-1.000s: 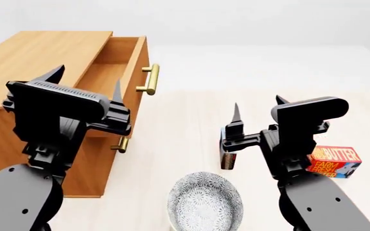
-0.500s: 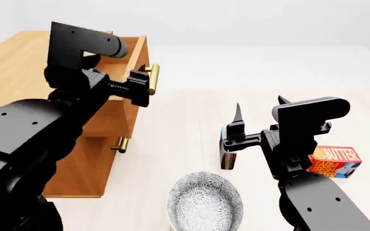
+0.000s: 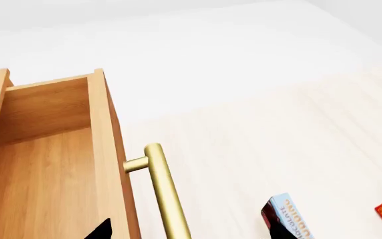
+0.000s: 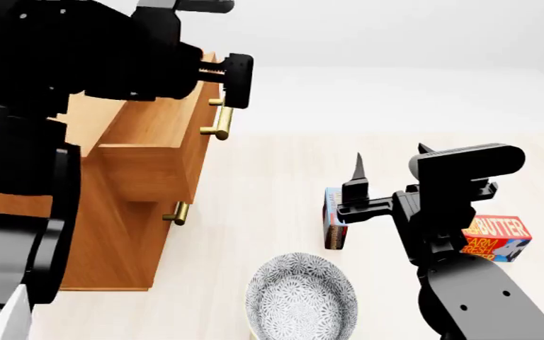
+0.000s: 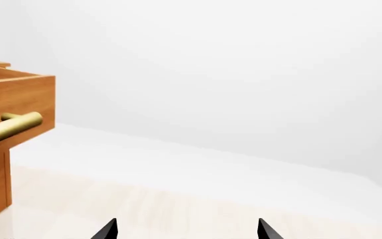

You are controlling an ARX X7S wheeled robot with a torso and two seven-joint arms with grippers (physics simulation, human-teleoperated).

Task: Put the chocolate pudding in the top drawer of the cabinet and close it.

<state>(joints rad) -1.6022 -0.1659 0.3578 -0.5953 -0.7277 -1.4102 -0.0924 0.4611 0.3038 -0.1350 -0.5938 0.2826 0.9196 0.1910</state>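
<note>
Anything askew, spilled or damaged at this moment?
Nothing spilled or damaged. The chocolate pudding stands on edge on the floor rather than lying flat, and the top drawer is pulled open, empty as far as visible.

matt wooden cabinet [image 4: 139, 212]; polished brass handle [image 3: 166, 194]

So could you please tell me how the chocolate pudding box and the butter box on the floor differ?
The chocolate pudding is dark with a blue printed face; the butter box is orange-red. The chocolate pudding stands up on a narrow edge, while the butter box lies lower and longer. The chocolate pudding sits nearer the cabinet. Both are small printed boxes on the pale floor.
</note>
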